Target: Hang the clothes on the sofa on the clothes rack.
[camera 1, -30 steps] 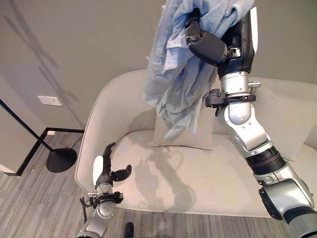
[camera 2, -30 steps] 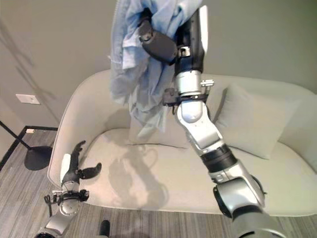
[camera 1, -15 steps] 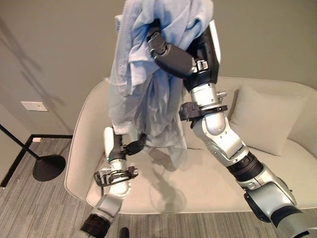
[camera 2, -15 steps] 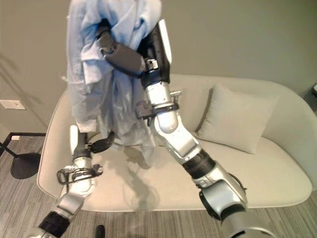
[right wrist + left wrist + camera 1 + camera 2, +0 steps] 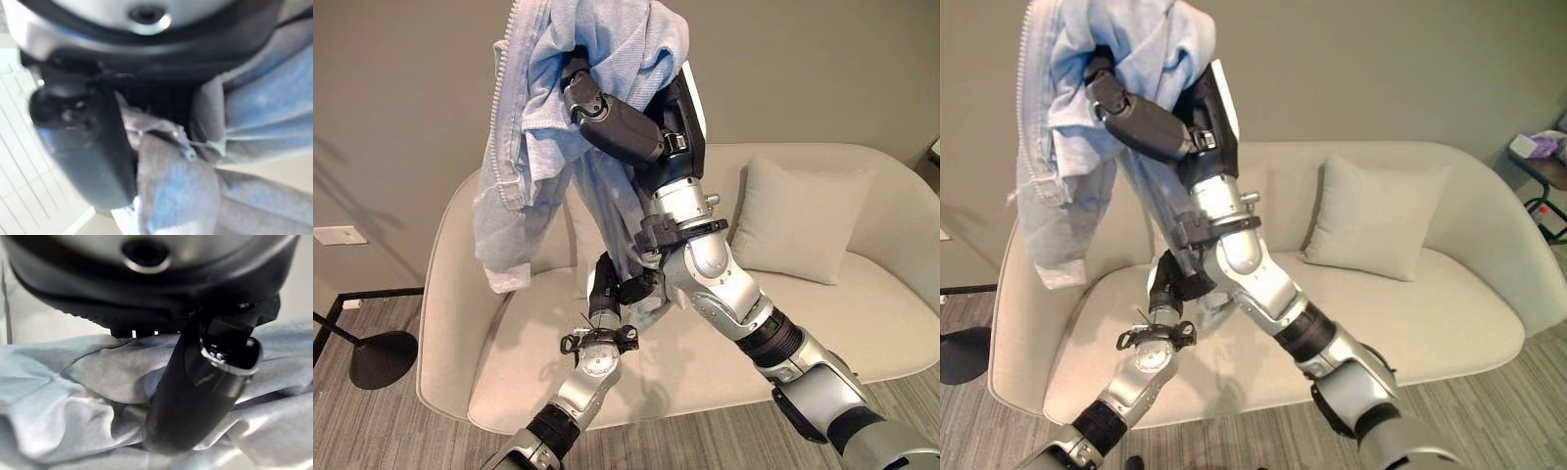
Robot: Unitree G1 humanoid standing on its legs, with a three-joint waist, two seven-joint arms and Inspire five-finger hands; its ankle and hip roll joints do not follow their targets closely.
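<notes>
Garment (image 5: 558, 108): pale blue, soft, crumpled, bunched in raised right robot hand (image 5: 607, 113).

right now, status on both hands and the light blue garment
Right hand shut on light blue denim garment, held high above beige sofa. Left hand closing on its lower hem. Rack partly in sight.

1. One sofa (image 5: 1449, 323), beige.
2. One loose cushion (image 5: 1371, 217) on the sofa; a second cushion (image 5: 576, 235) is partly hidden behind the garment.
3. One light blue garment (image 5: 533, 127).
4. One black round clothes rack base (image 5: 377, 357) on the floor.
5. Two hands: right (image 5: 607, 113), left (image 5: 619, 289).
</notes>
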